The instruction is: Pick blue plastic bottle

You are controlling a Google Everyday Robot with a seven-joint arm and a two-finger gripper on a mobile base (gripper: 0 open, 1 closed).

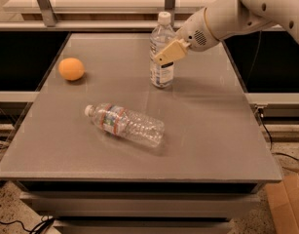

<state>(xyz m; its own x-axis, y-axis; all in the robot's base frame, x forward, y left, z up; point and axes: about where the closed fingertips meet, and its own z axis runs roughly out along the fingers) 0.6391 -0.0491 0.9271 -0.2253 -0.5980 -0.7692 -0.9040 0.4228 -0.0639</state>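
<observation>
Right at the fingers, the blue plastic bottle stands upright on the worktop. It has a white cap on top and a mostly white label around its body, and its base sits flat on the grey surface toward the far edge. The gripper is at the bottle's middle, below the cap and across the label. We see one tan finger lying across the front of the bottle, slanting down toward the left of the view. The other finger is hidden, so we cannot tell whether the fingers are pinching the bottle or only spread around it. Behind the fingers, the white arm runs up and away to the upper right corner.

Nearer to us than the fingers, and a little to the left in the view, a ribbed clear bottle lies on its side. Its white cap points left and it wears a red, green and blue label; it is well apart from the standing bottle. Far to the left of the fingers, at about their depth, an orange rests near the worktop's left edge. Low and to the right of the fingers, off the worktop, we see a corner of a cardboard box on the floor.
</observation>
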